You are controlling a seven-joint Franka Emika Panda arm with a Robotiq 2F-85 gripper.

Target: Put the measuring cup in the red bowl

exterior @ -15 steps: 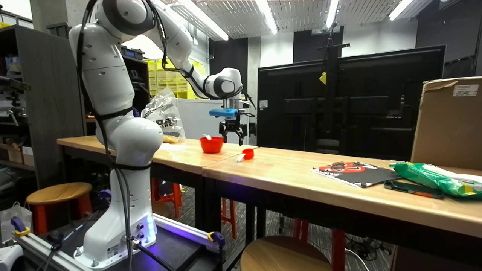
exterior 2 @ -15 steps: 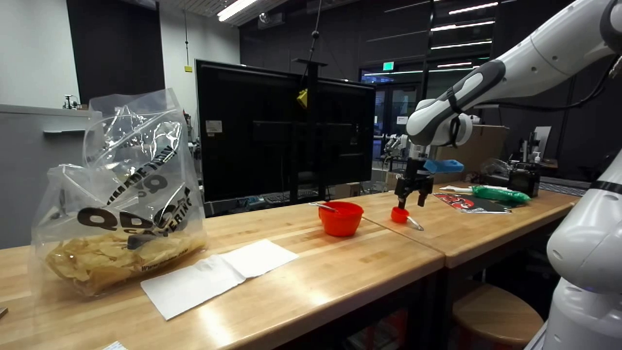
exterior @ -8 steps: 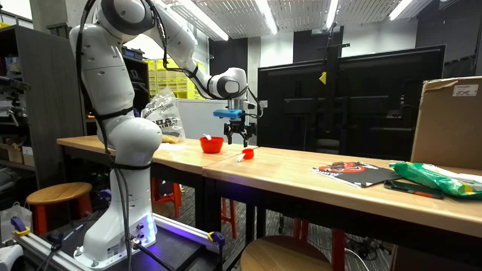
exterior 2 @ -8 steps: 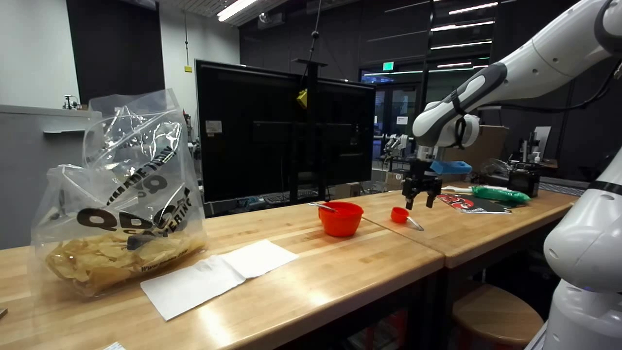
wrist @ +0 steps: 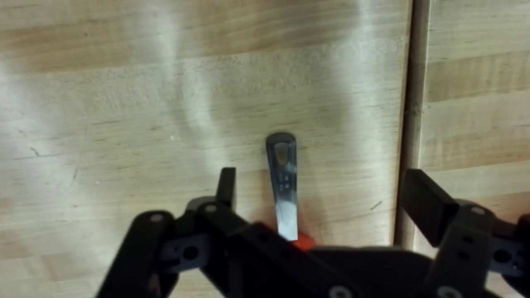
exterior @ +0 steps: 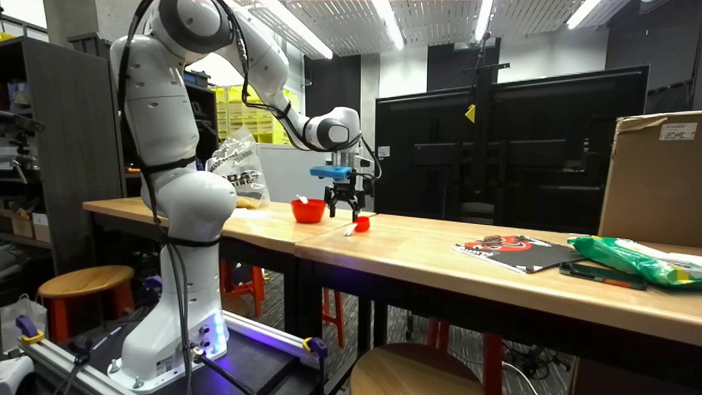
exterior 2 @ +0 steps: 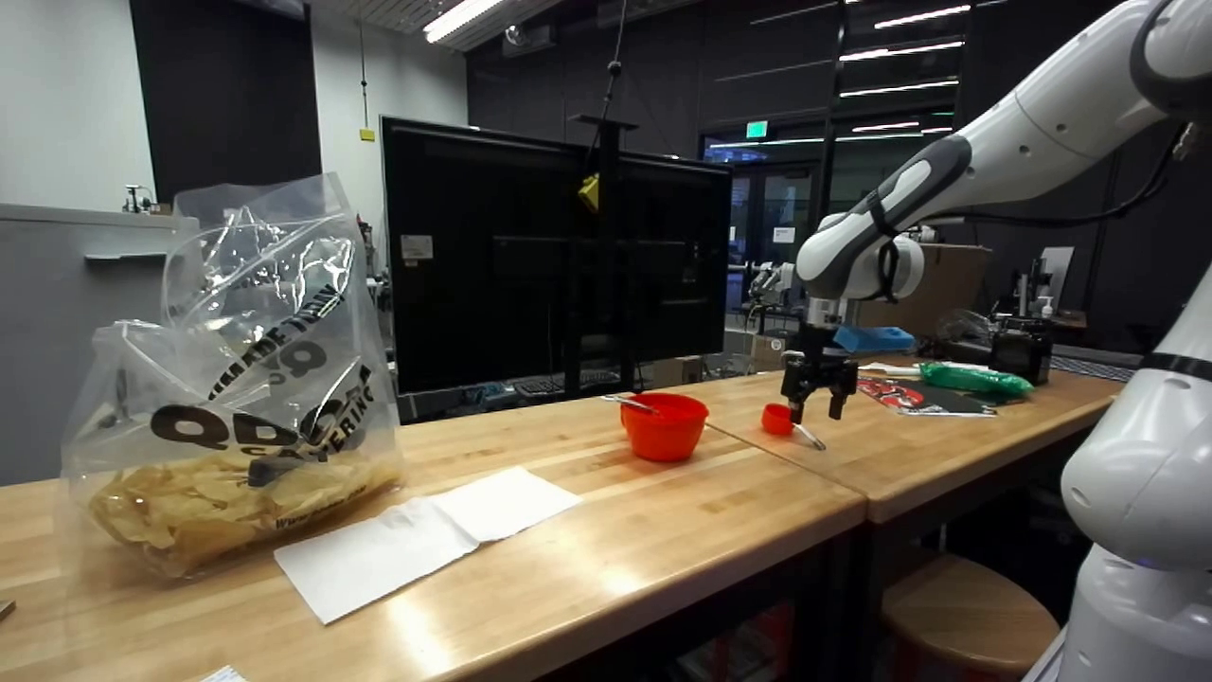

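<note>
gripper (exterior 2: pixel 816 414) sits lower now, spread wide, nothing held; red measuring cup (exterior 2: pixel 776 420) just beneath, so grasp looks near. red bowl (exterior 2: pixel 665 436) off to one side.

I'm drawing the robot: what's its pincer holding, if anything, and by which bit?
Nothing is held: the pincer stands open, and the measuring cup rests on the table.
</note>
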